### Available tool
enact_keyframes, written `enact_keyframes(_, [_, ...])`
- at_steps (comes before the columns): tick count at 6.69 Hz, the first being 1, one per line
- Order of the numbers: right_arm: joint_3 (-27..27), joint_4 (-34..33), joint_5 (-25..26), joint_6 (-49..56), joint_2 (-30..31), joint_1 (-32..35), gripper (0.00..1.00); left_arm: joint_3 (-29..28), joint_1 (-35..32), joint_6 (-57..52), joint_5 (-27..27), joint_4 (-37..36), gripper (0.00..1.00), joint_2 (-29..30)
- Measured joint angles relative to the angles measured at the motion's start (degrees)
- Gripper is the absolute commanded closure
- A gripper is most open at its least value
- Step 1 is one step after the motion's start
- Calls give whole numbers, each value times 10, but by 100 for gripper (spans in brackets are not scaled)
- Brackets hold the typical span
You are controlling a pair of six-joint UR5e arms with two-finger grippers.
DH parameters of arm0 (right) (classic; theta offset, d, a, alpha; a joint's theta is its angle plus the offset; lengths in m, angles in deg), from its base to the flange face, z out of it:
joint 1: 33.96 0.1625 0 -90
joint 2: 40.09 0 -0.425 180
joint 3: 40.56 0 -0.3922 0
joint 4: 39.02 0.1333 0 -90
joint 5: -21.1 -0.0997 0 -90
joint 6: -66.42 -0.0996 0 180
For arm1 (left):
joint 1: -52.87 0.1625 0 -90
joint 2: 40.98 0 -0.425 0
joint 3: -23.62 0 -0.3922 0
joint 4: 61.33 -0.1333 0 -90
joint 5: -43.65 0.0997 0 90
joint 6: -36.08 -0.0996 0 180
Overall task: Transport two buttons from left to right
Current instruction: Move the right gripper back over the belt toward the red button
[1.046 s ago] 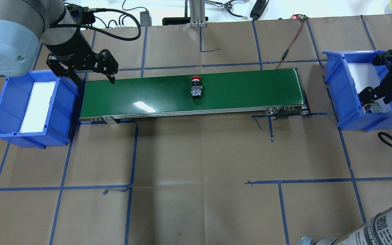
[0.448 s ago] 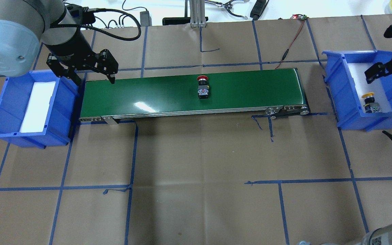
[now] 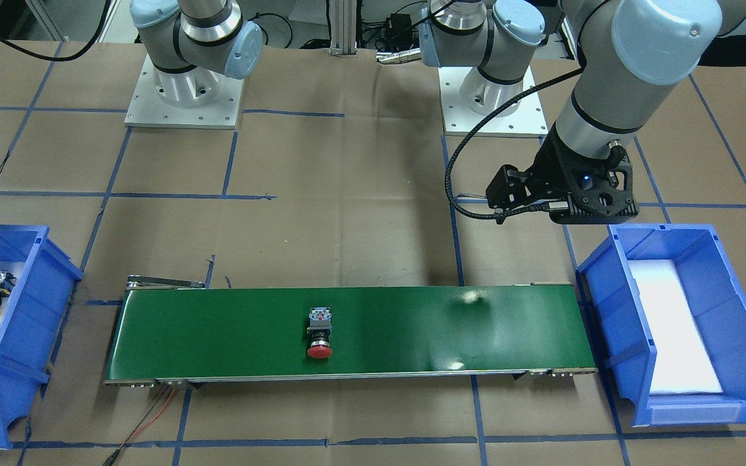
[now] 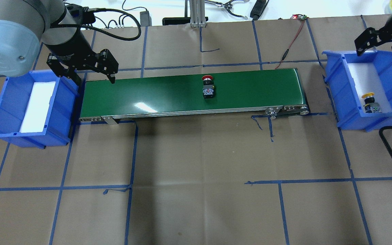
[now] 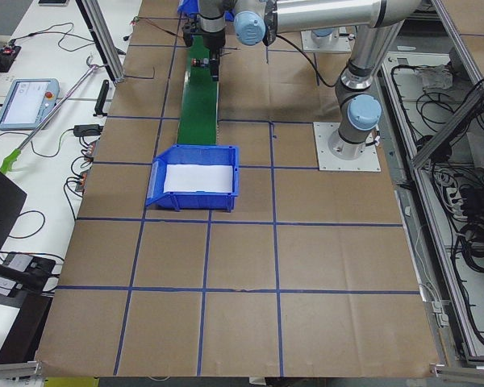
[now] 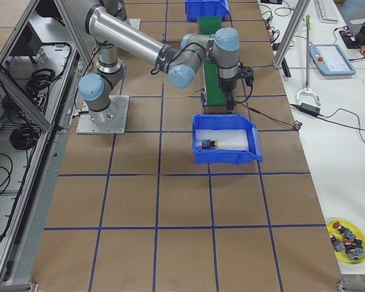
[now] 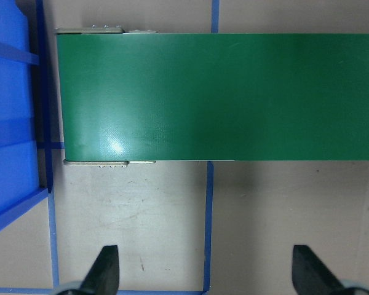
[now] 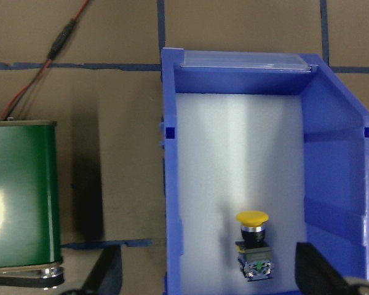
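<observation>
Right fingers [image 4: 361, 42] hung wide above the bin [image 4: 335, 85], left fingers [image 4: 111, 73] wide near the belt's [image 4: 148, 92] end; yellow button [image 4: 370, 102] lay sideways inside, red button [image 4: 208, 88] mid-belt.

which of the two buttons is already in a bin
The yellow-capped button, lying inside the right blue bin. The red-capped button is out on the green belt, about midway along.

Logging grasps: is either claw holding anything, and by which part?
Nothing is held. The left claw and right claw are open and empty; the yellow-capped push-button lies in the blue plastic bin, the red-capped push-button on the green conveyor belt.
</observation>
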Motion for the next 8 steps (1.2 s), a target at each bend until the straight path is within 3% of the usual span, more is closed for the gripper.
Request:
enact_keyframes(2, [-7, 46, 0, -87, 29, 64, 1, 0, 0, 0, -1, -3, 0, 0])
enact_keyframes(5, [-4, 55, -2, -191, 28, 179, 0, 0, 0, 0, -1, -3, 0, 0])
enact_keyframes(8, [-3, 53, -8, -207, 11, 203, 0, 0, 0, 0, -1, -3, 0, 0])
